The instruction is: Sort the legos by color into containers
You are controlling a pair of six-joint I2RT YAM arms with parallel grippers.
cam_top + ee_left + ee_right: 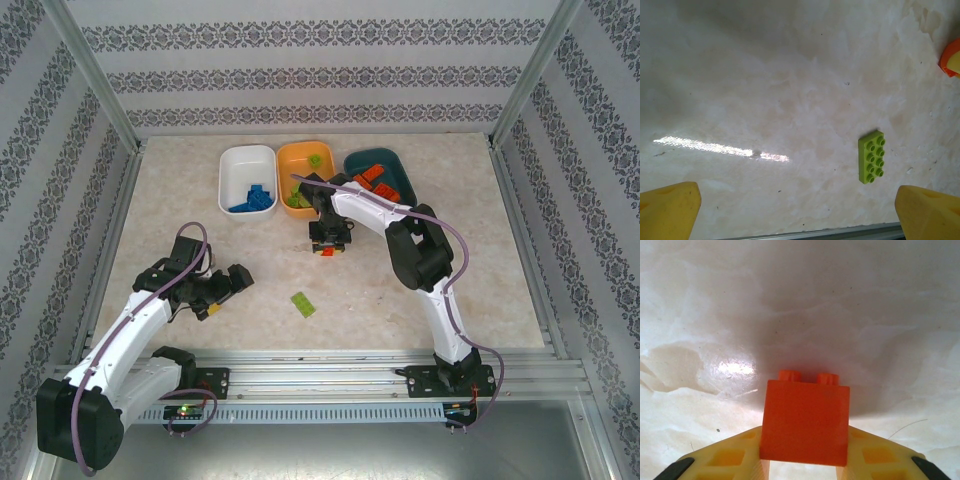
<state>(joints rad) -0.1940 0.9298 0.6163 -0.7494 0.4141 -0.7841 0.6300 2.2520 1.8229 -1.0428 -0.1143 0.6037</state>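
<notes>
- Pale marbled table (200, 230), patterned walls (300, 80) around it.
- Orange tub (290, 160) stands mid-row at the far side, with the white tub (235, 165) to its left and the teal tub (398, 165) to its right.
- Right gripper (328, 240) is just in front of the orange tub. Its fingers are clamped on both sides of an orange brick (805, 422), low over the table.
- Left gripper (225, 290) is well in front-left of the orange tub, fingers spread wide, empty.
- Green brick (872, 156) lies flat, well in front of the orange tub.
- Risk: the pads seem to catch only the brick's lower sides, so it could pivot or slip on the lift.
- Risk: the route to teal skirts the orange tub, and an early drop would mis-sort the brick.
</notes>
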